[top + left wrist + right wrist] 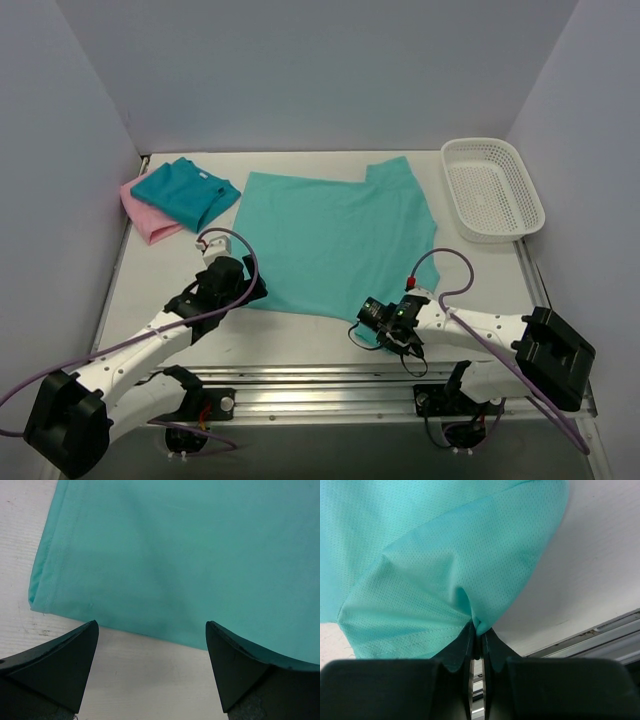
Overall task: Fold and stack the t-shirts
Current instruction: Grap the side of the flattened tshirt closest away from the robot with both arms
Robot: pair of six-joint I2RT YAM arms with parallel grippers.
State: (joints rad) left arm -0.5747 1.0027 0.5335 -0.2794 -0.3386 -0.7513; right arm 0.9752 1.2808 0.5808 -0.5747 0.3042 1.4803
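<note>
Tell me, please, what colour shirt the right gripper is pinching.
Light sea-green; the shirt shows best in the right wrist view, held by the right gripper.

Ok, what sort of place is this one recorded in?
Probably a lab robot cell, not a home: bare grey walls box in a white table, the left arm and right arm sit at a metal rail on its near edge, and a green tee and basket look like props.
</note>
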